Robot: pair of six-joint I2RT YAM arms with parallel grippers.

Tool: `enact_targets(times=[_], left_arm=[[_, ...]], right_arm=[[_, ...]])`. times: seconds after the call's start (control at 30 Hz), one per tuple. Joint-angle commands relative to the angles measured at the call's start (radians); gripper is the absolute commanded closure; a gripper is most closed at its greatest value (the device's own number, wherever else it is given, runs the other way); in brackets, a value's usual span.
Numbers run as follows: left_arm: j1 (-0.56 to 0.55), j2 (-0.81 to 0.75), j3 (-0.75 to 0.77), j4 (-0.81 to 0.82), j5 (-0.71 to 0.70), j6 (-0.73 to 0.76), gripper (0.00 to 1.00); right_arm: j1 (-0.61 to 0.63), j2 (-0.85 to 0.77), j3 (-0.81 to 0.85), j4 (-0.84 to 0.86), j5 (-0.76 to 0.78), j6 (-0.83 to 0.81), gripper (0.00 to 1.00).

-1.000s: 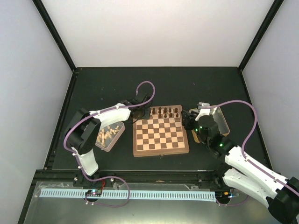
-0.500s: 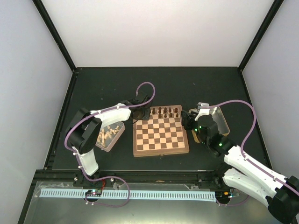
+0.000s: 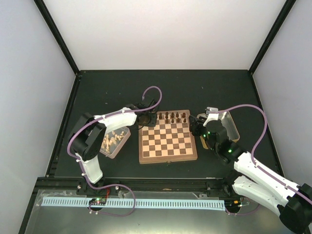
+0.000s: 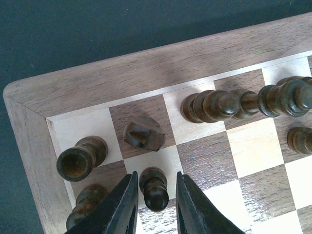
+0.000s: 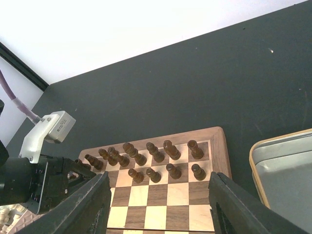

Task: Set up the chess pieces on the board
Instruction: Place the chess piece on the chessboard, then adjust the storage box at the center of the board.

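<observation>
1. Left gripper (image 4: 155, 178) is straddling a dark pawn (image 4: 154, 191) on the board (image 4: 146, 68), jaws slightly apart, seemingly setting it in the pawn row.
2. Right gripper (image 5: 161, 204) is hovering wide open near the board, holding nothing.

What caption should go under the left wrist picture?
The left gripper, open, straddles a dark pawn near a corner of the board.

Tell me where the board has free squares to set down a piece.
Free: the near rows of the board, between its near frame and the chess pieces. Crowded: the two far rows, most at the far-left corner, where the left gripper straddles a pawn.
</observation>
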Motion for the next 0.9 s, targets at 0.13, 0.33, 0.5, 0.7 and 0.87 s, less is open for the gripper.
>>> enact_targets(times=[0.13,0.33,0.5,0.7,0.87], left_arm=[[-0.005,-0.003,0.045,-0.036,0.022,0.011,0.68],[-0.005,-0.051,0.050,-0.059,0.028,0.007,0.60],[-0.005,-0.117,0.044,-0.077,0.032,0.007,0.54],[-0.002,-0.242,0.041,-0.072,0.071,0.025,0.49],[0.004,-0.377,0.026,-0.070,0.058,0.053,0.48]], right_arm=[[0.003,-0.004,0.023,0.011,0.019,0.016,0.44],[0.002,-0.013,0.029,0.000,0.019,0.018,0.44],[0.002,-0.031,0.050,-0.034,0.049,0.012,0.43],[-0.001,-0.028,0.129,-0.162,0.149,-0.007,0.43],[-0.067,0.020,0.222,-0.338,0.145,0.016,0.43]])
